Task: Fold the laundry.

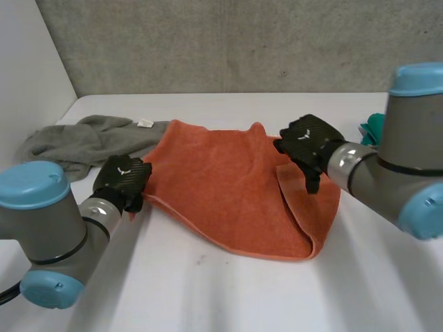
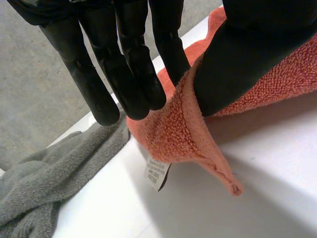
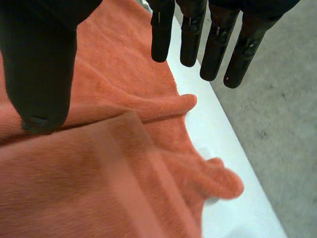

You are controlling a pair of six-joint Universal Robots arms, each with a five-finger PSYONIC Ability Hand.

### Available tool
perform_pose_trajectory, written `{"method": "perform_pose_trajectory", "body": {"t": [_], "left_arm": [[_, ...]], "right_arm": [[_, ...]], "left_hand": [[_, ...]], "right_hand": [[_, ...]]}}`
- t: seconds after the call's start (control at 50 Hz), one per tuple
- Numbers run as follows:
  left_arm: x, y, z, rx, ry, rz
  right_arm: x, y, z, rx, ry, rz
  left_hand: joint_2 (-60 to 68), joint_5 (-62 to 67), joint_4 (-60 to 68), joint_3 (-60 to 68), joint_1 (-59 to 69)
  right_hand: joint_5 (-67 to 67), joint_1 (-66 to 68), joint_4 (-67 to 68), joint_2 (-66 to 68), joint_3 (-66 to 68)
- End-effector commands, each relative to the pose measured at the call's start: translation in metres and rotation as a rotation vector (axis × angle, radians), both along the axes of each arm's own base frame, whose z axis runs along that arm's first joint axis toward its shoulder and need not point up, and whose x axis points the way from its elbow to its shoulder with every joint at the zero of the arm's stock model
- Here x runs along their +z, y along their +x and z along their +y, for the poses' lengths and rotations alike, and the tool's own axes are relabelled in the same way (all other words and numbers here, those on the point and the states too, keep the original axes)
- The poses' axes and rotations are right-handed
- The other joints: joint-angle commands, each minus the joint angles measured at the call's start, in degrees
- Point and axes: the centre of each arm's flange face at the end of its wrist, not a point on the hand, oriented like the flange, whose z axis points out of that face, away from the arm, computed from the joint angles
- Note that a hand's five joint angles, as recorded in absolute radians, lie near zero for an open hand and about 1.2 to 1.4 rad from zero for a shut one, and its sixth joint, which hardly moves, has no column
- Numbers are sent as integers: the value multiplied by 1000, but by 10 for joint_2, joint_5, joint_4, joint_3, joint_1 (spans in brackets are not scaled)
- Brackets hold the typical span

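The orange towel (image 1: 221, 194) lies mid-table (image 1: 208, 297), long axis running between the hands, its right side flapped over. The left hand (image 1: 122, 178) pinches the left corner against its thumb. The right hand (image 1: 308, 142) hovers spread and empty, just above the far-right edge.

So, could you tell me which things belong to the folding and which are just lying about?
Job: orange terry towel; left hand pinching its corner; right hand open over it; crumpled grey towel, waiting.
Lying about: nothing; teal cloth behind right arm is laundry too.
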Motion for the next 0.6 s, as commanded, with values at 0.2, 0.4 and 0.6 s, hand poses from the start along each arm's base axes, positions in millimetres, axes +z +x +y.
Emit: {"method": "perform_pose_trajectory", "body": {"t": [0.2, 0.4, 0.6], "left_arm": [[3, 5, 1, 11, -3, 0], [8, 12, -4, 35, -15, 4], [29, 25, -9, 78, -62, 18]], "right_arm": [[-82, 35, -56, 190, -33, 215], [-82, 30, -70, 103, -52, 237], [-29, -4, -72, -14, -36, 169]], "left_hand": [[90, 114, 87, 93, 125], [102, 126, 99, 105, 137], [102, 126, 99, 105, 137]], "right_hand": [[61, 77, 58, 43, 52], [589, 605, 586, 570, 579], [589, 605, 586, 570, 579]]}}
